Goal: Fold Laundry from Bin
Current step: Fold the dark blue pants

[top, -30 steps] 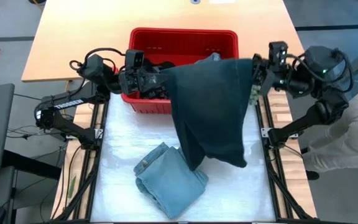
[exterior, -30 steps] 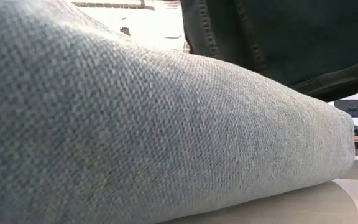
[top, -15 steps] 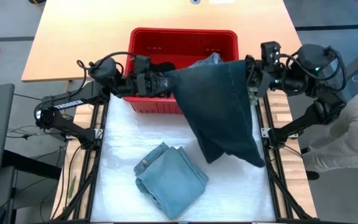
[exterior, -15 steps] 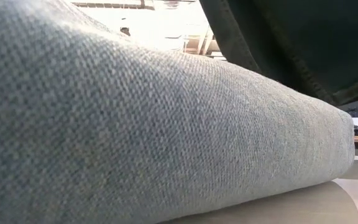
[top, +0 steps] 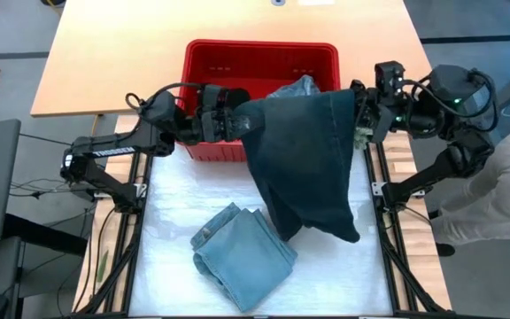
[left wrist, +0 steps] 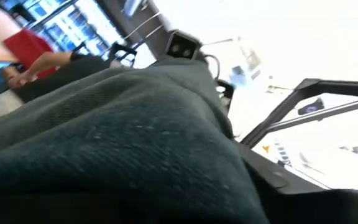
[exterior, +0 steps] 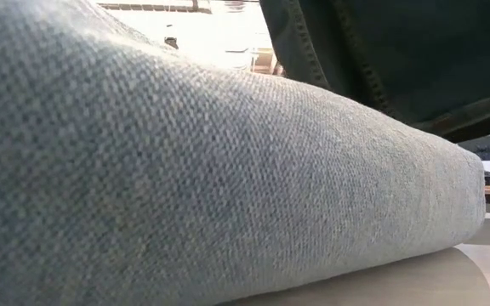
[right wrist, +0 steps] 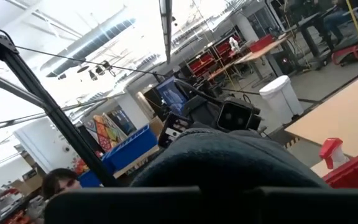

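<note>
Above the red rectangular plastic bin [top: 261, 64] I had the dark denim-blue garment [top: 308, 164] stretched between my left gripper [top: 235, 122], whose finger state I couldn't tell, and my right gripper [top: 359, 113], clamped shut on its corner. Risk: a weak left hold would let that edge slip and dump the cloth onto the folded light blue-grey garment [top: 242, 257]. High view showed the full hang; low view was mostly blocked by the folded piece.

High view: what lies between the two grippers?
The dark denim garment spans from the left gripper to the right gripper, hanging in front of the red bin.
</note>
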Available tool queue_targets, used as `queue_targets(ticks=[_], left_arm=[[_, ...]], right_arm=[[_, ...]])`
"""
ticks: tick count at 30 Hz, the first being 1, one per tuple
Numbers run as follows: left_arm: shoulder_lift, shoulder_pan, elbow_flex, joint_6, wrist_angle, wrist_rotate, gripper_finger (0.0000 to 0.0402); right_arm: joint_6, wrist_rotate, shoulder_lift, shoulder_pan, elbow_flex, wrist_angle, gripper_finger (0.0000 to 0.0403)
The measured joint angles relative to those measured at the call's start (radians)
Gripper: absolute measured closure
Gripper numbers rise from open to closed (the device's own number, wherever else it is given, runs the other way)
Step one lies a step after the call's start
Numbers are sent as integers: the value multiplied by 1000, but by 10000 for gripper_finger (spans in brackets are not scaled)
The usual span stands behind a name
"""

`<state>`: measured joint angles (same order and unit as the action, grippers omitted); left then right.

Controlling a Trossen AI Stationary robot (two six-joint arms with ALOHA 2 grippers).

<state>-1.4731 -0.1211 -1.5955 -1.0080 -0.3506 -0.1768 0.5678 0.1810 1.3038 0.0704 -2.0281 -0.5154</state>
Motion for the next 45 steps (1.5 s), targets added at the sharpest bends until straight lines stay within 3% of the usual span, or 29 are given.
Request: queue_targets(ticks=[4,6,14,23,27,31,37,42,45], left_arm=[[0,-1,0,4,-81,5,370],[0,4,0,11,-111,7,389],[0,11,0,21,-160,-22,399],[-1,17,0,25,-157,-73,400],[10,16,0,18,-119,-132,401],[43,17,0,81,68,-123,401],[21,16,0,107,204,-73,401],[-2,17,0,108,201,-81,401],[-2,23,0,106,202,-77,401]], right_arm=[[-5,0,-13,0,0,-1,387],[-22,-2,-25,0,0,-15,387],[-60,-49,-69,0,-2,-165,376],[-168,-77,-133,0,0,-440,286],[-231,-77,-173,0,-1,-438,235],[-275,-6,-202,0,-1,-391,194],[-337,27,-174,-1,-3,-205,175],[-367,-215,-81,0,-1,-162,164],[-361,-248,-26,1,4,-185,148]])
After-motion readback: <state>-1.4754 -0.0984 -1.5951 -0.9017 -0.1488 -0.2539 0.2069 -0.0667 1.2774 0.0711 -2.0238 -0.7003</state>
